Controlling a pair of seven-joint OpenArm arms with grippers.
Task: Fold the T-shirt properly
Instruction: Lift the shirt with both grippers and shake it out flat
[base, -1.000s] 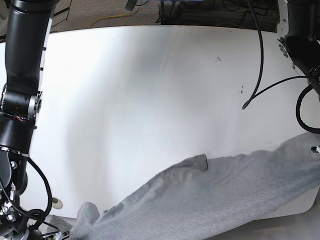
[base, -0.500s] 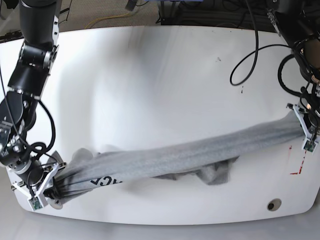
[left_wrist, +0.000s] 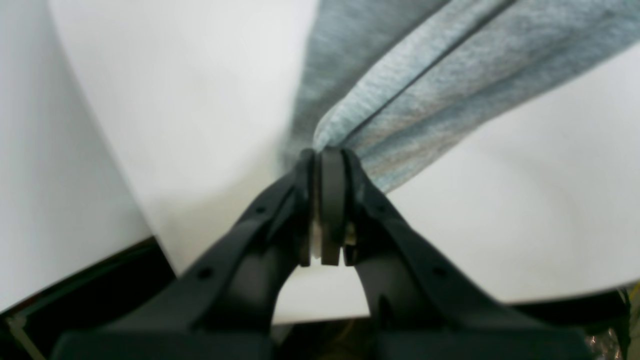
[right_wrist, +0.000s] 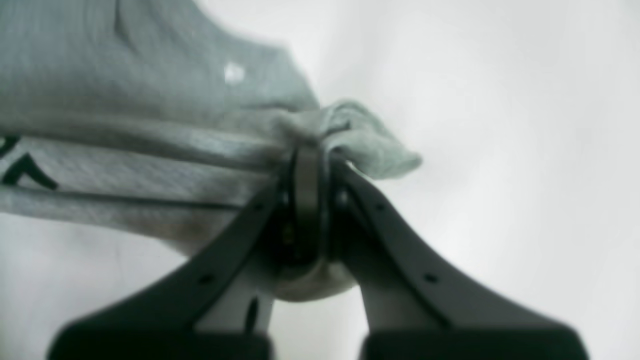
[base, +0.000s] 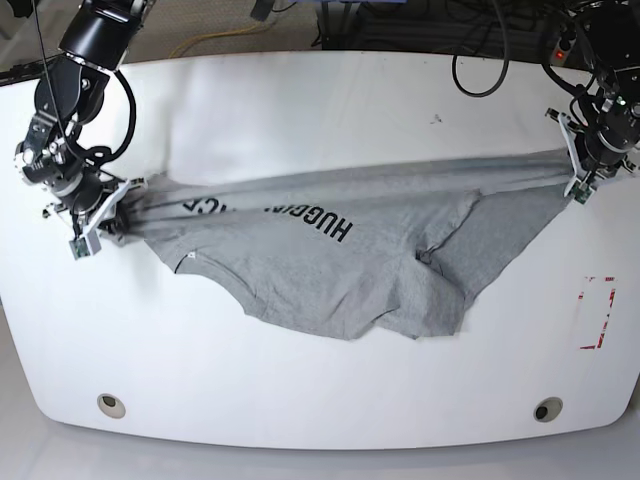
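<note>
The heather-grey T-shirt with black "HUGGING FACE" lettering is stretched taut across the white table between both arms, its lower part lying spread on the table toward the front. My left gripper at the base view's right is shut on one end of the shirt; the left wrist view shows the jaws pinching a folded hem. My right gripper at the base view's left is shut on the other end; the right wrist view shows its jaws clamping bunched cloth beside the lettering.
Red tape marks lie on the table at the front right. Two round holes sit near the front edge. Black cables hang behind the far edge. The table's side edge lies close below my left gripper.
Both arms moved away from the front edge toward the table's far edge, carrying the shirt. The shirt, earlier a tight rope-like band, has spread and now shows its lettering.
</note>
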